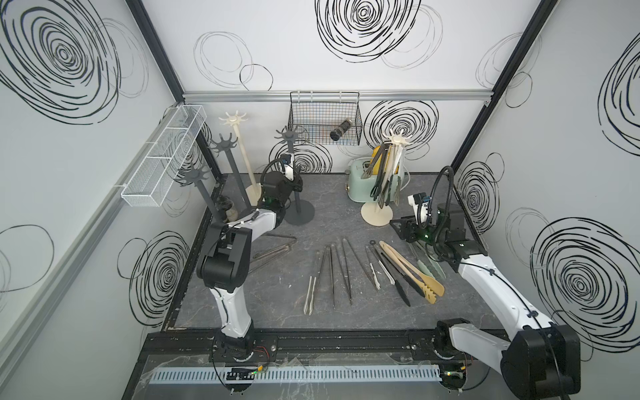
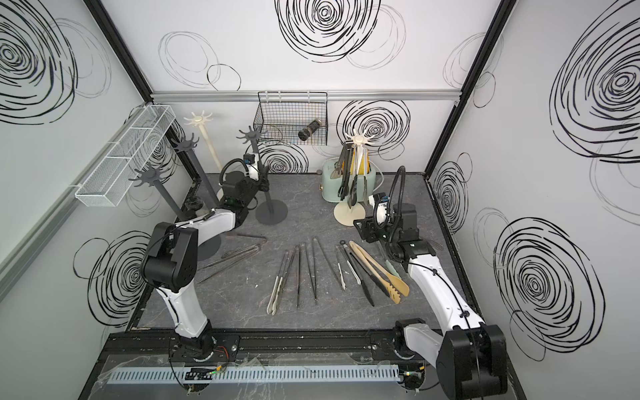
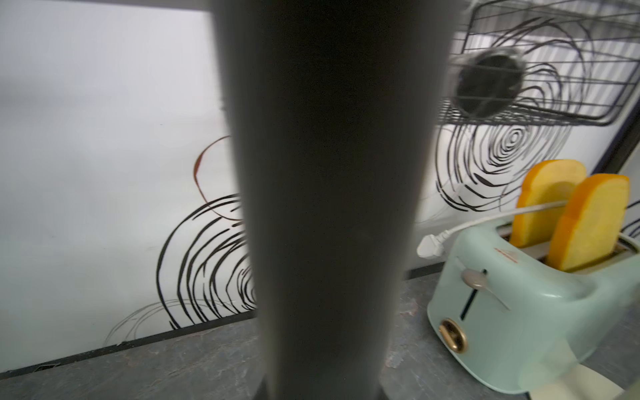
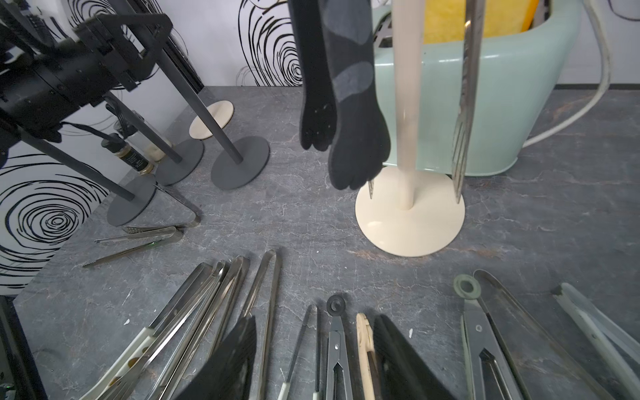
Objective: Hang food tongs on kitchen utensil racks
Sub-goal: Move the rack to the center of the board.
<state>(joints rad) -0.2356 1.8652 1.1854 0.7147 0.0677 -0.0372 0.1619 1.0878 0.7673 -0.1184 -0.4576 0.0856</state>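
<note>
Many slim steel and black food tongs (image 1: 333, 277) are laid on the grey desk (image 1: 277, 294) under the right pincer (image 4: 315, 318), whose jaws are parted with nothing held. One pair must be gripped next. How wide the left pincer (image 1: 295, 183) is, beside a dark grey pole rack (image 1: 301, 214), cannot be told.

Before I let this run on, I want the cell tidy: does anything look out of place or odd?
Two things. A dark jar lies on its side in the black wire basket. The white plug of the mint toaster is loose, its cord draped over the toaster's top by the toast.
</note>
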